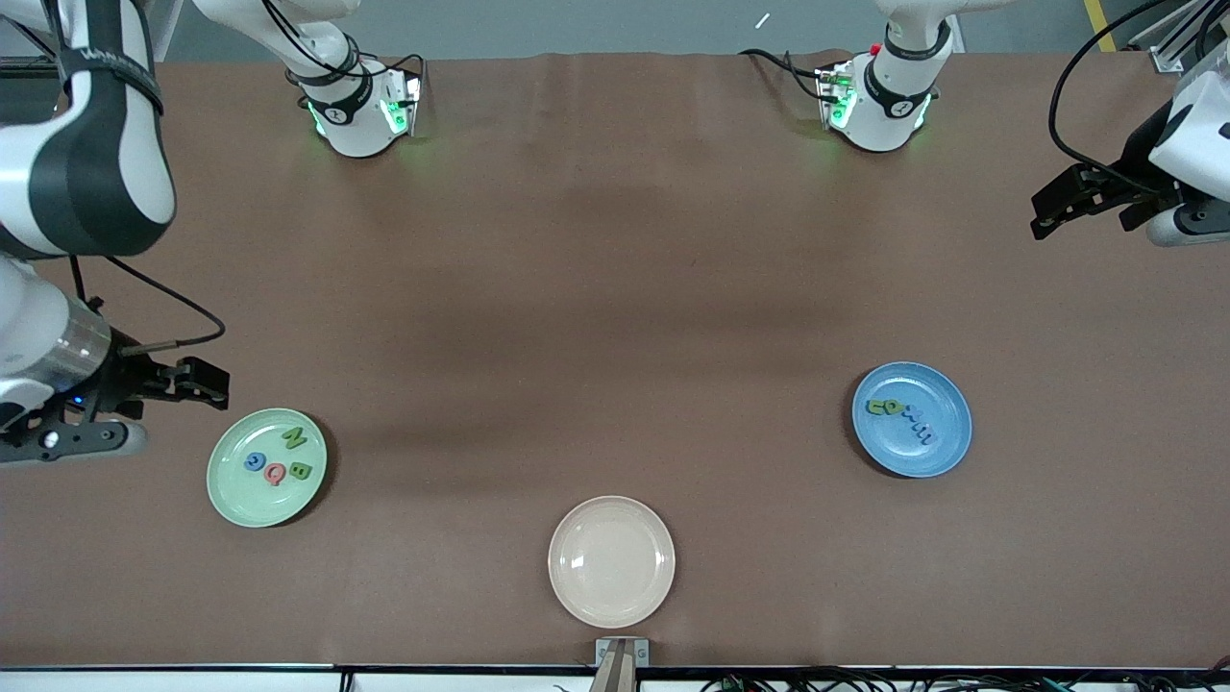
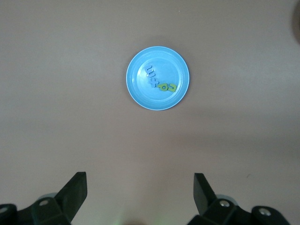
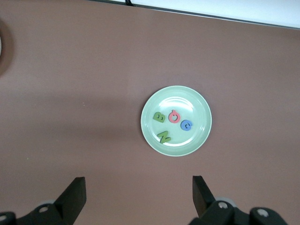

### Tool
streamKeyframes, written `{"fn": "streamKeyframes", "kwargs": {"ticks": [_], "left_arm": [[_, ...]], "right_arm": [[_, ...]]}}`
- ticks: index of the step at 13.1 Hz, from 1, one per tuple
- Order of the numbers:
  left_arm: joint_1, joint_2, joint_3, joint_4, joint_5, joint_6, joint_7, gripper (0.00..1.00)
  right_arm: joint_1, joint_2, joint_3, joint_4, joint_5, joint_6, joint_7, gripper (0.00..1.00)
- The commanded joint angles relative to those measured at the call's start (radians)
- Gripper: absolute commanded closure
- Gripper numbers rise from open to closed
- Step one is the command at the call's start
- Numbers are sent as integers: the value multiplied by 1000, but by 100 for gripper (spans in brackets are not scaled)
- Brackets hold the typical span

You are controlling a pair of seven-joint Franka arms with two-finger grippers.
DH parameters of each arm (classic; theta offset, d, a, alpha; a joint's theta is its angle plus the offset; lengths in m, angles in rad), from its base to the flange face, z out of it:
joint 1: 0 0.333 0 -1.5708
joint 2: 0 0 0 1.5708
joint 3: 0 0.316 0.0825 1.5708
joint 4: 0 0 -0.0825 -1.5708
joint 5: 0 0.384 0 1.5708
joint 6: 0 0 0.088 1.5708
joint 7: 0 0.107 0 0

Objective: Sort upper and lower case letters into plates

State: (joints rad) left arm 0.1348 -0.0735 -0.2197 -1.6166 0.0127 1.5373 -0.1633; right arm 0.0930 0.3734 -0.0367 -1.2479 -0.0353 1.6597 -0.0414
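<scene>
four capitals — green n [image 1: 294,438], green b [image 1: 301,470], pink q [image 1: 275,473] and blue g [image 1: 254,461] — sit in the mint green plate [image 1: 231,500] toward the right arm's end of the counter [image 1: 615,288], and the small letters [image 1: 900,420], green ones and blue ones, lie in a row in the blue plate [image 1: 937,459] toward the left arm's end. no letter shows loose on the counter and the cream plate [image 1: 611,562] nearest the front camera is bare, so the sort looks finished. the right claw [image 1: 197,383] hangs wide open and empty high over the counter at the mint green plate's end, and the left claw [image 1: 1057,207] waits up high, spread wide with nothing in it, over bare counter at its own end — both wrist views look down on their plates between parted fingers.
</scene>
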Motion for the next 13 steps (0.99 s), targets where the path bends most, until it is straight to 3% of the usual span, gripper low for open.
{"fn": "streamKeyframes", "kwargs": {"ticks": [1,8,13], "left_arm": [[6,11,0,27,-2,-3,22,0],[9,8,0,24,-3,-6,24,0],[9,5,2,26,-2,-8,25,0]], "right_arm": [[43,-89,-75,-54,38,-47,-3,0],[37,-399,-94,-404,67,66,12,0],[13,-404,-92,-360,64,51,-2,0]]}}
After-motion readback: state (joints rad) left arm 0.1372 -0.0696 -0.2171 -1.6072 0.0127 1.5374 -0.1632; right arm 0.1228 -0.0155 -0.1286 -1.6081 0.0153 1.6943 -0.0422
